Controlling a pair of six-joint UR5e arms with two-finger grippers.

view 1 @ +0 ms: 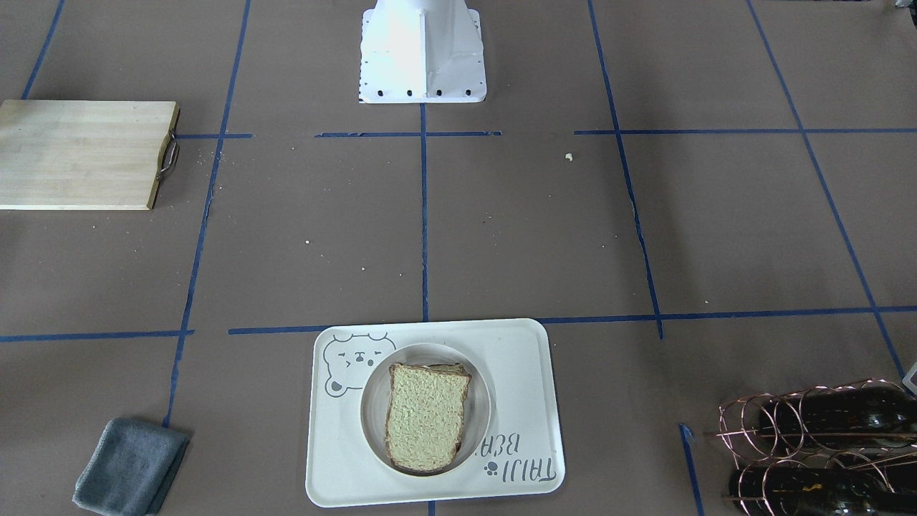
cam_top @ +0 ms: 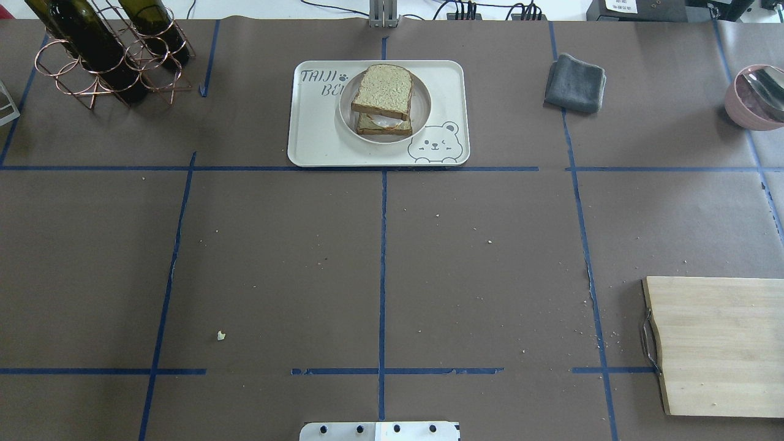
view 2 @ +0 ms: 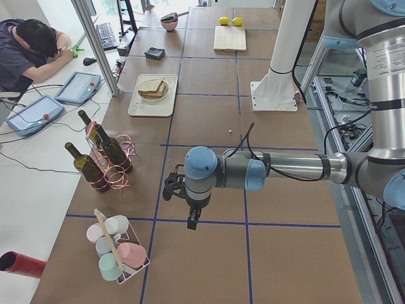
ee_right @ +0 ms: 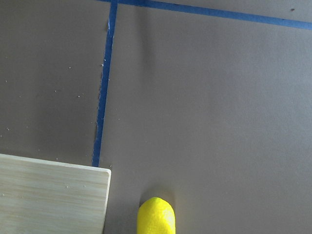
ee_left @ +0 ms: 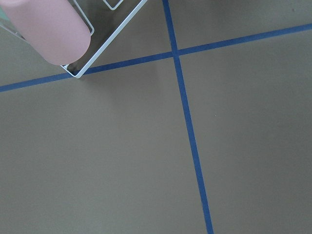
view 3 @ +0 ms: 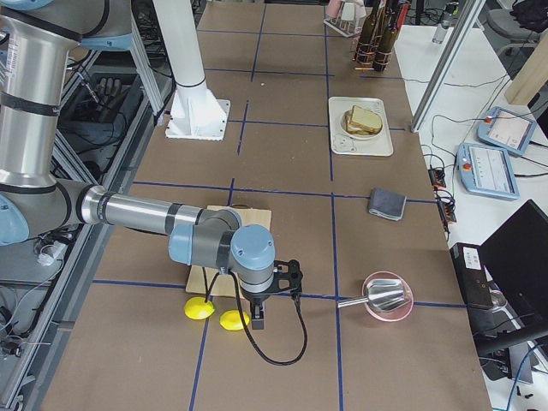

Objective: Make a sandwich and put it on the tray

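Note:
The sandwich (cam_top: 383,92) is two tan speckled bread slices with dark crust, stacked with a white egg (cam_top: 386,124) showing between them. It sits on a small round plate (cam_top: 422,107) on the cream bear tray (cam_top: 318,141) at the table's far middle. It also shows in the front-facing view (view 1: 428,416) on the tray (view 1: 516,358). My left gripper (view 2: 192,221) hangs over bare table near a cup rack. My right gripper (view 3: 257,321) hangs near two lemons. Both show only in the side views; I cannot tell whether they are open or shut.
A wooden board (cam_top: 716,343) with a metal handle lies near right. A grey cloth (cam_top: 576,82) and a pink bowl (cam_top: 756,98) are far right. A copper wine rack (cam_top: 104,49) stands far left. A lemon (ee_right: 156,217) and a pink cup (ee_left: 48,29) show in the wrist views.

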